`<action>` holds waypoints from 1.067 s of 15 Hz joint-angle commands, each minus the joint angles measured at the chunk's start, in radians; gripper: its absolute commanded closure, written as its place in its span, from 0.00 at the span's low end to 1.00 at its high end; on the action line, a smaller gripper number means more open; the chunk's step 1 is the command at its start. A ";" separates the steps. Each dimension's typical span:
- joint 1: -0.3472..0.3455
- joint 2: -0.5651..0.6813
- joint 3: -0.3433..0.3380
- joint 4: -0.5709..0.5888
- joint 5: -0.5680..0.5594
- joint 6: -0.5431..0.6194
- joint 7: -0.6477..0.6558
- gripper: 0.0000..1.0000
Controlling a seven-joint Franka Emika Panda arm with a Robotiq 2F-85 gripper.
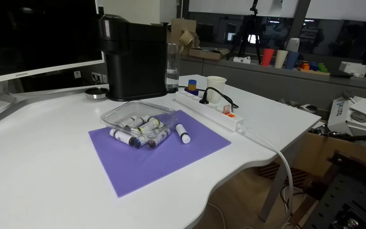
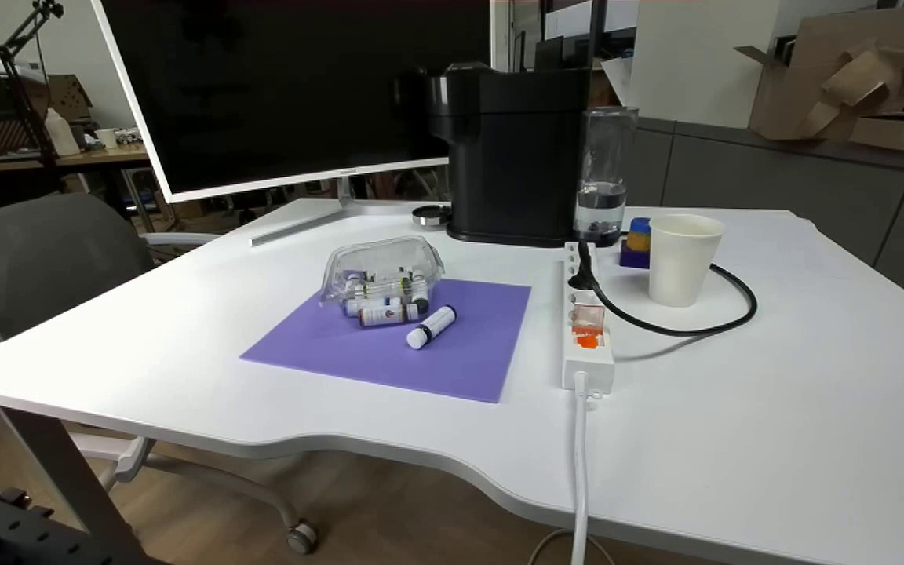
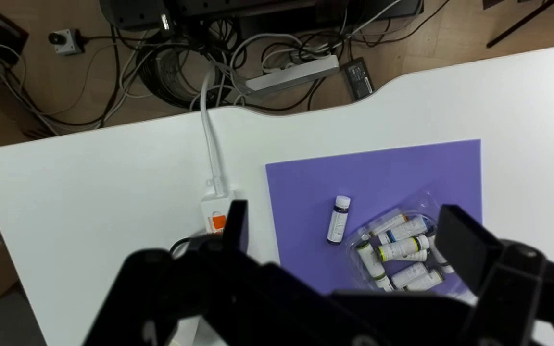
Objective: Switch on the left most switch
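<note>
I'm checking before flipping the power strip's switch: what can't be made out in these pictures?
Wrist view: much of the power strip, behind the claw.
All views: setting of the orange switch, too small to tell.
Both exterior views: top of the monitor, cut off by picture edge.

Desk (image 1: pixel 59 171) from above, 1 view of 3.

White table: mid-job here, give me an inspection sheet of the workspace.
Surface: white table, purple rectangular mat on it.
Job's things: long white power strip; small orange switch near its cord end, on or off unclear.
Clutter: clear plastic tub of white-labelled bottles, one loose bottle; white paper cup beside the strip.
Gripper: black two-finger gripper open, holding nothing.
Cables: white cord runs over the table edge; black cable plugged into the strip.
Surroundings: grey office chair.
</note>
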 commanded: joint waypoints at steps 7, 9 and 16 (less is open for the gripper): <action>-0.101 0.182 -0.068 0.001 -0.132 0.271 -0.022 0.00; -0.110 0.269 -0.120 0.025 -0.111 0.306 -0.088 0.00; -0.121 0.530 -0.224 0.123 -0.087 0.294 -0.402 0.00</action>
